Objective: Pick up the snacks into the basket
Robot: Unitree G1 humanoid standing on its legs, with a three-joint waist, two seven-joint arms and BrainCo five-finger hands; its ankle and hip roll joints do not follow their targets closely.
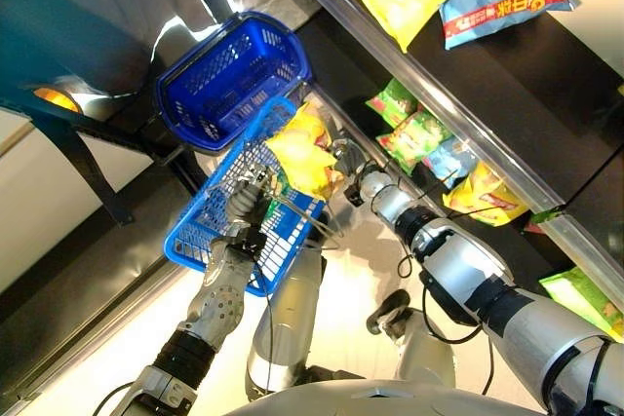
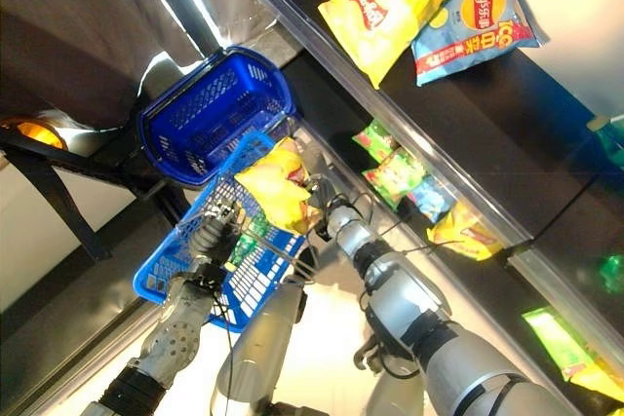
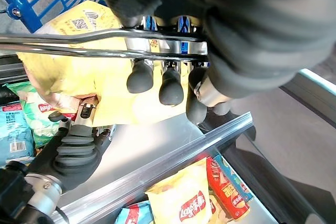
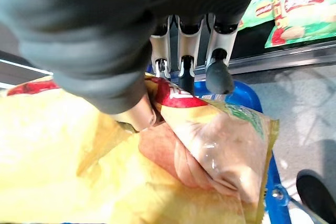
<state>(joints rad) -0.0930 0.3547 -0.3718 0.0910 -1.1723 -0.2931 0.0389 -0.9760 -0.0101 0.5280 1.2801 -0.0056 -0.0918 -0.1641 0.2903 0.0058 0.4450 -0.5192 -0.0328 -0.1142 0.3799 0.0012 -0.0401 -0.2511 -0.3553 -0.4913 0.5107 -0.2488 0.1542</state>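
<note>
Your right hand [image 1: 343, 165] pinched the yellow snack bag [image 1: 304, 155] over the near blue basket [image 1: 200, 211], whose wire handle [image 3: 79, 43] your left hand [image 1: 249, 204] gripped; the drop looked next, calling for the fingers to release above the basket's opening.
</note>
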